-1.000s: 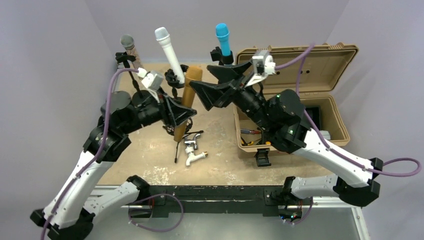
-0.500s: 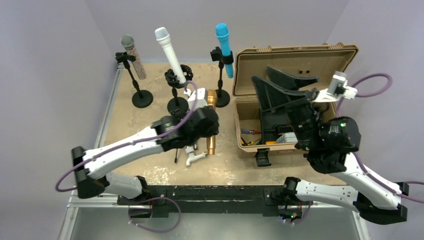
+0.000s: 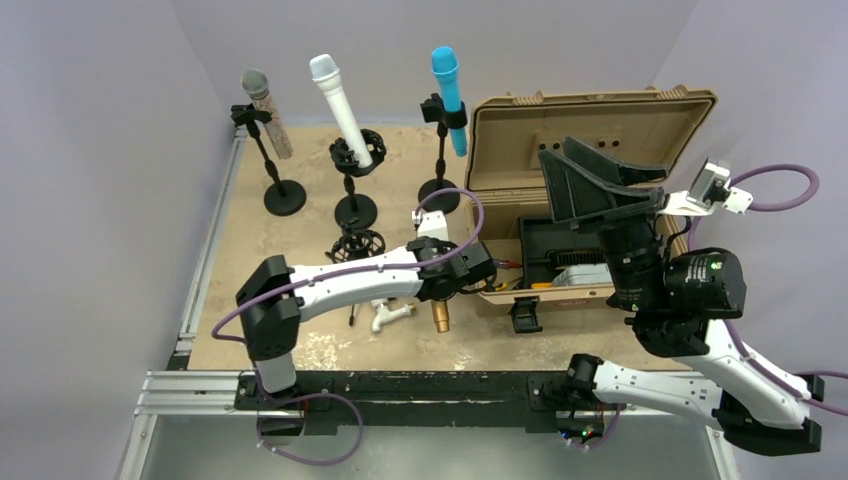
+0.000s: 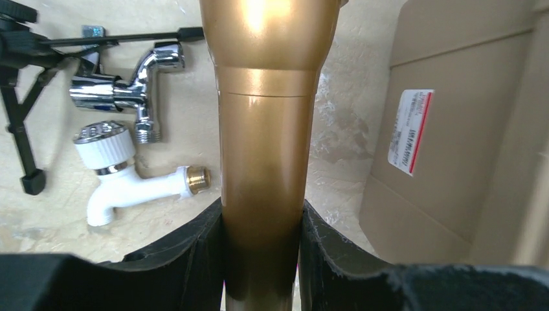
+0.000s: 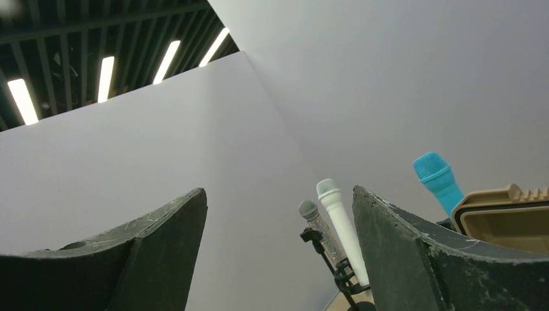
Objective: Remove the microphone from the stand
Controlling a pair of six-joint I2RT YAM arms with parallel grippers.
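A gold microphone (image 4: 262,129) stands clamped between the black fingers of my left gripper (image 4: 262,214), which is shut on its body. From above, that gripper (image 3: 441,298) hangs low over the table next to the case's front left corner, with the gold end (image 3: 440,320) pointing down. The empty stand (image 3: 357,243), with its black round cradle, sits to the left, apart from the microphone. My right gripper (image 3: 556,149) is raised over the case and open. In its own view the right gripper (image 5: 278,201) holds nothing and faces the wall.
A glittery grey-headed microphone (image 3: 262,105), a white one (image 3: 340,105) and a blue one (image 3: 448,85) sit on stands at the back. An open tan case (image 3: 600,115) fills the right side. A chrome tap (image 4: 123,91) and a white tap (image 4: 129,175) lie left of the gold microphone.
My left arm has swung right and down with the gold microphone, away from the stands to the case's front corner. My right gripper has pulled back to the right, over the case.
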